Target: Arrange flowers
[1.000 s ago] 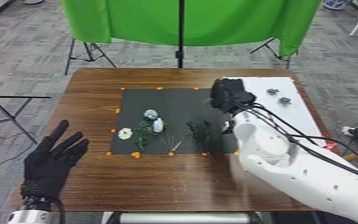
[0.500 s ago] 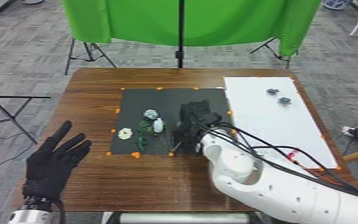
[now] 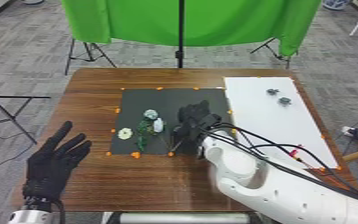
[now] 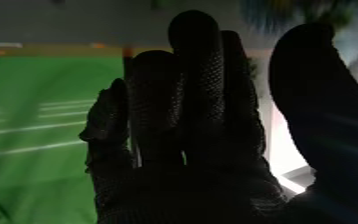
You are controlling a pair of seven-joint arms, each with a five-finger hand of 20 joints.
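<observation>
My right hand (image 3: 193, 120) is over the right part of the black mat (image 3: 138, 102) in the head view, covering the dark greenery there. In the right wrist view that hand (image 4: 193, 135) is open, fingers straight and thumb apart. Left of it on the mat lie a pale blue flower (image 3: 151, 114), a white bud (image 3: 159, 125), green leaves (image 3: 142, 143) and a white flower (image 3: 125, 133). My left hand (image 3: 49, 167) is open over the table's left side, away from the flowers.
Two small grey-blue flowers (image 3: 285, 101) lie on the white sheet (image 3: 260, 102) at the right, and a small pink item (image 3: 294, 152) is beside the right arm's cables. Orange markers edge the mat. A green cloth (image 3: 193, 20) hangs behind the table (image 3: 95, 177).
My right hand has moved left from the mat's right edge onto the dark greenery, uncovering the sheet's left edge. It has shifted only slightly over the last half second. The left hand is nearly still.
</observation>
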